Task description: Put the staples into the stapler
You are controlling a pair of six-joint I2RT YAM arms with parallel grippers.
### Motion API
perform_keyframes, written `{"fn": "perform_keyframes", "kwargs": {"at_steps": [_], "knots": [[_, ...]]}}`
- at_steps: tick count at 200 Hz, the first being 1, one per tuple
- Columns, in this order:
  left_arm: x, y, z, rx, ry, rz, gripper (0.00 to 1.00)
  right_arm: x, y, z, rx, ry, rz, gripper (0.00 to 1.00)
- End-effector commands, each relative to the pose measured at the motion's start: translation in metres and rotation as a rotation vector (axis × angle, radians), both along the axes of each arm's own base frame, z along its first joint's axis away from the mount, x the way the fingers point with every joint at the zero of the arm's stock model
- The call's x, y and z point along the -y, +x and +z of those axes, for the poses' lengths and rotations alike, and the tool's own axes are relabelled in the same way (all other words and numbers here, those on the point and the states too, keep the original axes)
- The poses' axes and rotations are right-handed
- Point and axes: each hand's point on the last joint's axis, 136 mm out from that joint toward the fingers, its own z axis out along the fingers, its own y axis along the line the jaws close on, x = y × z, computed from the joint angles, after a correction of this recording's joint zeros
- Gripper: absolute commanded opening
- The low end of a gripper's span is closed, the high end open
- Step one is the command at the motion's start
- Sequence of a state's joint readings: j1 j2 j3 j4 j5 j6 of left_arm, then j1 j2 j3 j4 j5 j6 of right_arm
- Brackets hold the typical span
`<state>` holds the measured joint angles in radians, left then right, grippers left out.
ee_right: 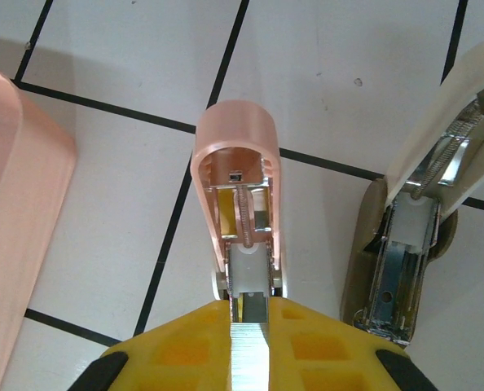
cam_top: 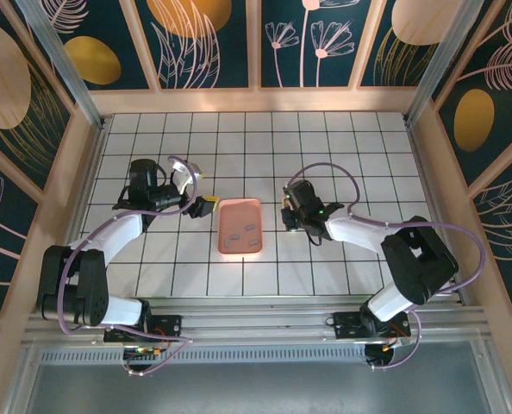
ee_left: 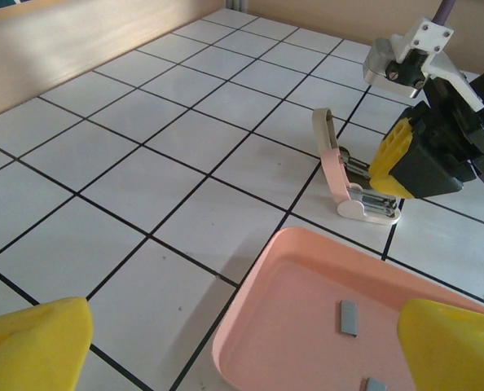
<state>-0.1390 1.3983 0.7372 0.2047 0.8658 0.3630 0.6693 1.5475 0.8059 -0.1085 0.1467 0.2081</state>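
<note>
The pale pink stapler [ee_right: 235, 163] lies open on the tiles, its lid [ee_left: 327, 147] swung up and the silvery spring and channel showing. Right behind its channel, my right gripper [ee_right: 250, 314] is shut on a grey strip of staples [ee_right: 250, 358], whose front end is at the channel's mouth. The top view places that gripper [cam_top: 288, 210] just right of the tray. More staples [ee_left: 349, 318] lie loose in the salmon-pink tray [ee_left: 307, 261]. My left gripper [ee_left: 242, 350] hangs open over the tray's left rim, holding nothing, and it shows left of the tray [cam_top: 202, 207] from above.
The tray [cam_top: 240, 226] sits mid-table between the two arms. In the right wrist view, a second open stapler-like piece [ee_right: 405, 269] with a cream lid and metal channel lies just right of the pink stapler. Wooden walls border the tiled table.
</note>
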Motion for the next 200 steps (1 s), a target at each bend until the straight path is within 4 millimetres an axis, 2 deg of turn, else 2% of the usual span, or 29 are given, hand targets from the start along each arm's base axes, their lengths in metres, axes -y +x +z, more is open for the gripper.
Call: {"fn": "perform_keyframes", "kwargs": {"at_steps": [1,73,200], "knots": [[0.007,-0.002,0.008,0.025,-0.012,-0.048,0.95,-0.003,-0.006,-0.013,-0.032,-0.001,0.013,0.14],[0.011,-0.008,0.007,0.025,-0.015,-0.088,0.95,0.001,-0.007,-0.018,-0.041,-0.018,0.004,0.14],[0.011,-0.008,0.006,0.023,-0.013,-0.087,0.95,0.004,-0.001,-0.005,0.011,-0.017,-0.010,0.14]]}}
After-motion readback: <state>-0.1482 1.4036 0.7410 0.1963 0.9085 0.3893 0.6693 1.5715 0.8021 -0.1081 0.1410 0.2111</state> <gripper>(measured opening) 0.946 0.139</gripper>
